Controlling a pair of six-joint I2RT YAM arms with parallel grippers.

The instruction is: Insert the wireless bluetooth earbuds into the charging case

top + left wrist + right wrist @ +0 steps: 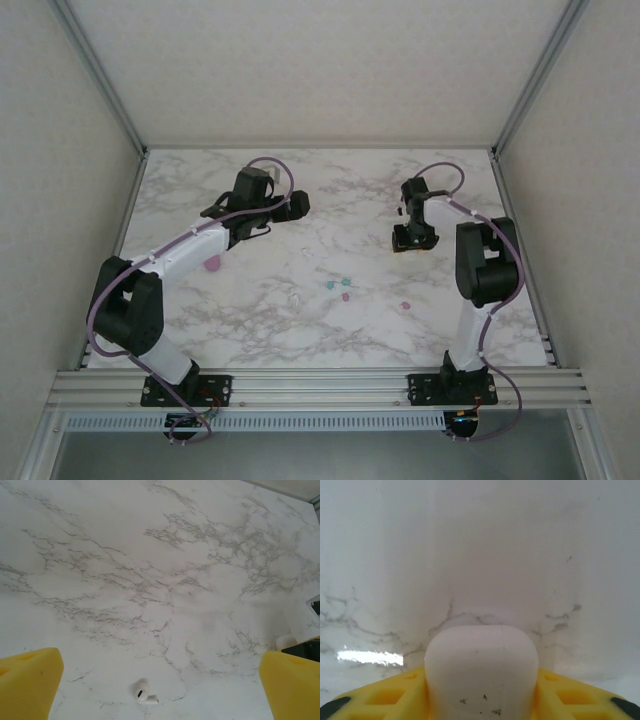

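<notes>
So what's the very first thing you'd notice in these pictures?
Up close, a rounded white case sits squeezed between the yellow fingers of the right gripper. From above, tiny teal spots and a pink spot dot the middle of the marble table. A little white earbud lies on the marble in front of the wide-open left gripper.

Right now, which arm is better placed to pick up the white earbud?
Left. The left end effector is open, with the white earbud on the table between its fingers; the right end effector holds the white case.
</notes>
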